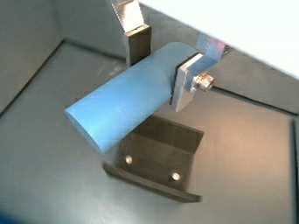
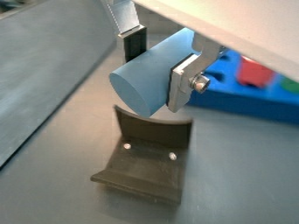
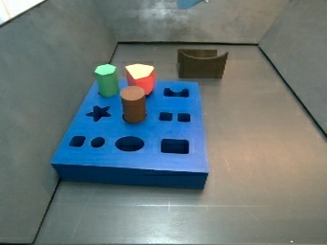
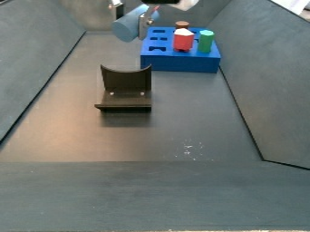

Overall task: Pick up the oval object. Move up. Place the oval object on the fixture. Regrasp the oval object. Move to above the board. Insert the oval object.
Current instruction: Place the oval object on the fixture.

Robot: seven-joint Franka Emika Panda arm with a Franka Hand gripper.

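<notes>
My gripper (image 1: 162, 66) is shut on the oval object (image 1: 122, 101), a pale grey-blue peg held crosswise between the silver fingers, also seen in a wrist view (image 2: 146, 79). It hangs in the air just above the fixture (image 1: 158, 157), a dark notched block on the floor, shown too in a wrist view (image 2: 146, 153) and in both side views (image 3: 202, 63) (image 4: 123, 88). In a side view the gripper (image 4: 133, 16) holds the peg (image 4: 126, 28) high near the back wall. The blue board (image 3: 134, 134) lies apart from the fixture, and also shows in a side view (image 4: 182, 56).
On the board stand a green hexagonal peg (image 3: 107, 80), a red and yellow piece (image 3: 140, 77) and a brown cylinder (image 3: 133, 105). Grey walls enclose the dark floor (image 4: 145, 145) on all sides.
</notes>
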